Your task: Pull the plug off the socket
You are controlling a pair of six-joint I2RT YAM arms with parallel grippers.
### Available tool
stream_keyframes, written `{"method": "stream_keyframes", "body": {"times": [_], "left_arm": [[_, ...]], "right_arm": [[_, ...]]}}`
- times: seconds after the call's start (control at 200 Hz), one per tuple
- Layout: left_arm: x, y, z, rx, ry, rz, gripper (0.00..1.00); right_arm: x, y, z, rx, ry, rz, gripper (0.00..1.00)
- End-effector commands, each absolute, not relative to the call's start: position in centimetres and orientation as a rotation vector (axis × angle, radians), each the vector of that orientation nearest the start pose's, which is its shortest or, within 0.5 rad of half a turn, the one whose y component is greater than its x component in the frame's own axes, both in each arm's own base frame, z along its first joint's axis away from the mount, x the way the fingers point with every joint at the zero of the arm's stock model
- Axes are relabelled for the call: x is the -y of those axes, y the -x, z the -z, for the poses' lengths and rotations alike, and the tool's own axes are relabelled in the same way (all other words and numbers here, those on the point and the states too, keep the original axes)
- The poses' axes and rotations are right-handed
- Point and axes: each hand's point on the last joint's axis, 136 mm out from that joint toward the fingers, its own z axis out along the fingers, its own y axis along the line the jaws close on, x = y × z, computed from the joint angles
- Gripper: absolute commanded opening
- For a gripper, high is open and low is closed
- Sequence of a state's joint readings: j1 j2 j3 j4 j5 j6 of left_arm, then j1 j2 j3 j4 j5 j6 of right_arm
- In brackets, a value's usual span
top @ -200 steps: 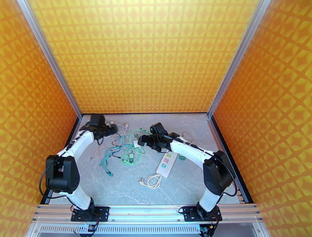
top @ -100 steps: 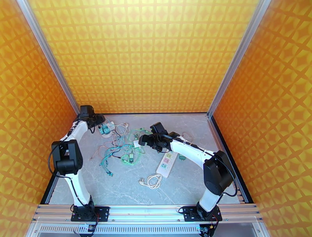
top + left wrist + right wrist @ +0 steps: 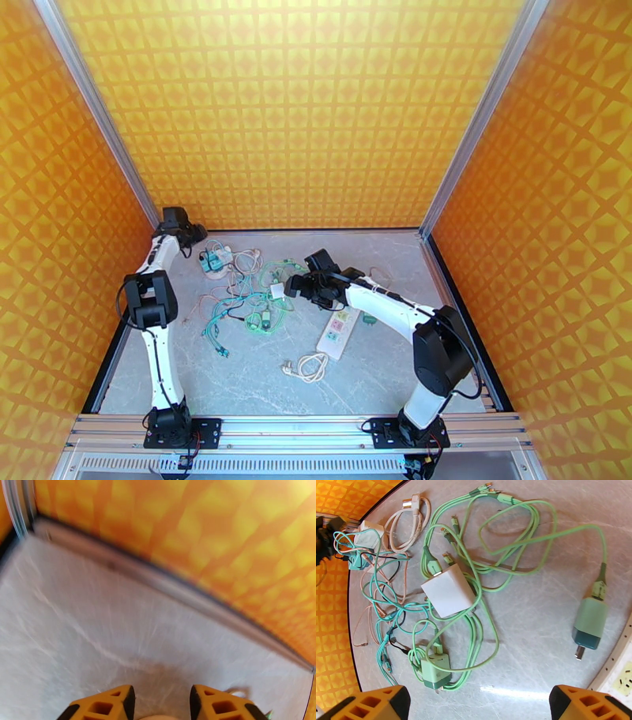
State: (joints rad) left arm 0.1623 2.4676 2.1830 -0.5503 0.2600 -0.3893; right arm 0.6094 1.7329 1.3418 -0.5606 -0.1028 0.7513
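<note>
"Where's the plug, then?"

"There: the green charger plug (image 3: 590,624), flat on the grey surface (image 3: 395,379), with its prongs bare and aimed at the white power strip (image 3: 337,332). It's just beside the strip but apart from it. From above I can't make out anything seated in the sockets."

"So it's out?"

"I'd say so. The pull looks done, but there's more of the job to come."

"And the right gripper (image 3: 478,695)?"

"Its jaws are spread wide, gripping nothing. It hangs above the tangle of green cables (image 3: 476,630), over the white charger block (image 3: 448,592), with the plug off to one side."

"The other arm?"

"The left gripper (image 3: 161,693) is at the far left corner, facing the orange wall (image 3: 197,527). Its fingers are parted, with nothing between them that I can tell, though that view is blurred."

"What next?"

"My guess is the right arm moves left, to the socket block with the teal plugs. If a second plug does sit in the strip, it's too small for me to see."
</note>
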Motion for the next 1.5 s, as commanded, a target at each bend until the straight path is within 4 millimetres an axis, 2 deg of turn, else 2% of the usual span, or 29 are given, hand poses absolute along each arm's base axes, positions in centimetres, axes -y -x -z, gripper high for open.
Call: {"method": "stream_keyframes", "body": {"times": [0.0, 0.175, 0.475, 0.485, 0.59, 0.775, 0.97, 1.085, 1.16, 1.295, 1.496], "left_arm": [[-2.9, -62.5, -8.6, -2.425, 0.414, 0.49, 0.41], [-0.6, -59.5, -7.3, -2.485, 0.378, 0.502, 0.41], [3.6, -52.3, -6.2, -2.556, 0.381, 0.547, 0.4], [3.7, -51.7, -5.6, -2.57, 0.389, 0.549, 0.41], [4.4, -49.3, -5.1, -2.578, 0.44, 0.568, 0.41], [5.3, -47.3, -4.8, -2.597, 0.451, 0.578, 0.42], [5.2, -47.3, -5.8, -2.582, 0.45, 0.572, 0.42], [5.2, -47.3, -6.2, -2.579, 0.455, 0.574, 0.43], [5.2, -47.2, -6.3, -2.577, 0.454, 0.575, 0.42], [5.5, -46.6, -6.2, -2.593, 0.448, 0.574, 0.43], [7.4, -45.1, -5.6, -2.62, 0.43, 0.595, 0.42]], "right_arm": [[-27.1, -36.2, -15.0, -2.622, -0.137, -0.628, 0.98], [-27.5, -36.0, -14.3, -2.631, -0.122, -0.651, 0.98], [-28.3, -34.8, -12.1, -2.682, -0.034, -0.675, 0.99], [-28.3, -34.7, -12.0, -2.685, -0.028, -0.674, 0.98], [-29.3, -33.7, -10.9, -2.715, 0.045, -0.664, 0.94], [-33.9, -32.5, -10.6, -2.701, 0.21, -0.711, 0.75], [-41.0, -31.7, -10.9, -2.659, 0.396, -0.82, 0.62], [-42.6, -31.8, -8.4, -2.707, 0.425, -0.802, 0.62], [-42.4, -32.1, -6.5, -2.741, 0.411, -0.758, 0.61], [-40.3, -32.1, -3.5, -2.807, 0.366, -0.683, 0.6], [-34.6, -31.7, -1.0, -2.879, 0.292, -0.525, 0.58]]}}
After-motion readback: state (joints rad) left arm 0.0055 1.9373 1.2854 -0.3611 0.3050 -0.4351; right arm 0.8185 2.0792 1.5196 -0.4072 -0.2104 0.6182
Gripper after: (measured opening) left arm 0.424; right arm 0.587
